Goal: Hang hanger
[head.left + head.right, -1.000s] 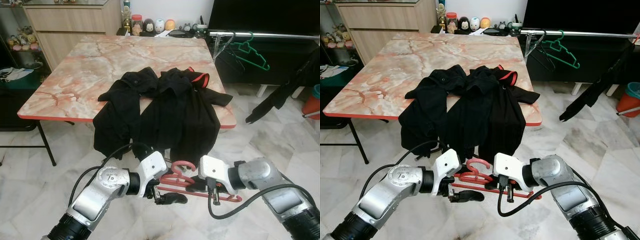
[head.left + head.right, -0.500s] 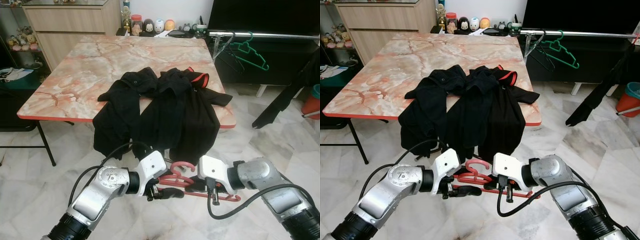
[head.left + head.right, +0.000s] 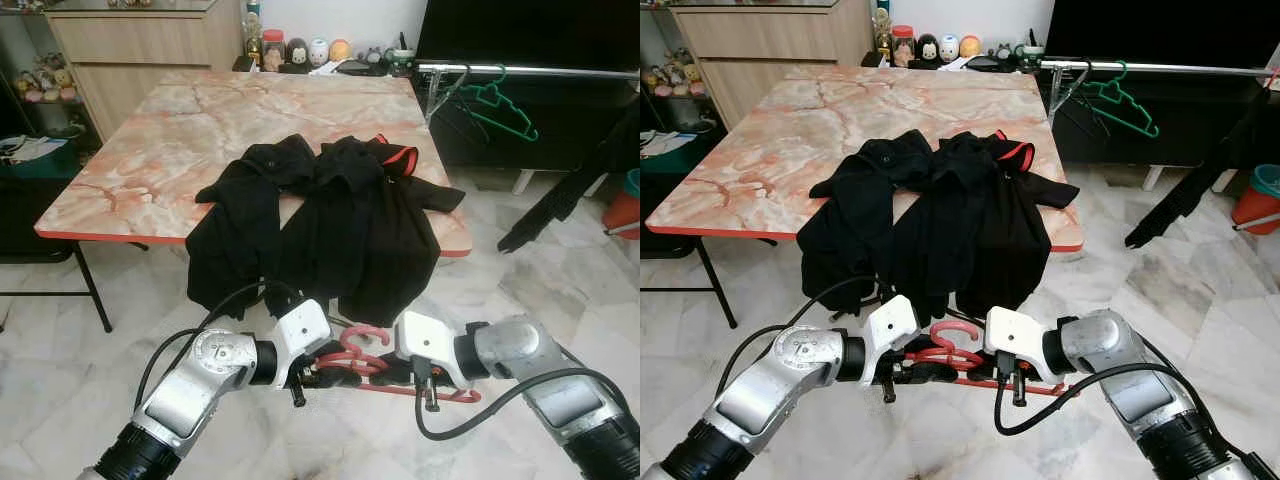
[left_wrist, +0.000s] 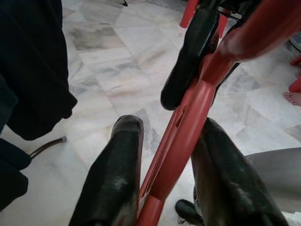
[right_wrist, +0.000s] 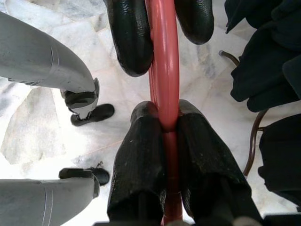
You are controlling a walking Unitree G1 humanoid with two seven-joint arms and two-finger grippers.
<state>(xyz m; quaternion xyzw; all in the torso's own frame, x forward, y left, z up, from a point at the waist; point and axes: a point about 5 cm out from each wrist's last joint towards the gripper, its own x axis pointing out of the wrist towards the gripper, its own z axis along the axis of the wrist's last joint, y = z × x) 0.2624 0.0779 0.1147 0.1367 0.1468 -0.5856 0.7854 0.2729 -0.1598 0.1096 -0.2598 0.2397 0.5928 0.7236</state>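
Right gripper (image 5: 162,125) clamps the red hanger (image 3: 362,352) – left gripper (image 4: 164,136) straddles it (fingers apart), in front of the table (image 3: 120,160)

My left gripper (image 4: 178,155) reaches toward twelve o'clock with its two black fingers (image 4: 115,174) parted, one on each side of the red hanger (image 4: 186,127). The hanger's flat arm runs up between them from six o'clock toward one o'clock; I cannot tell whether either finger touches it. Beyond my fingertips, at about twelve o'clock, another black finger (image 4: 188,56) lies against the hanger. Black cloth (image 4: 33,66) hangs at nine to ten o'clock over the pale marble floor (image 4: 113,70).
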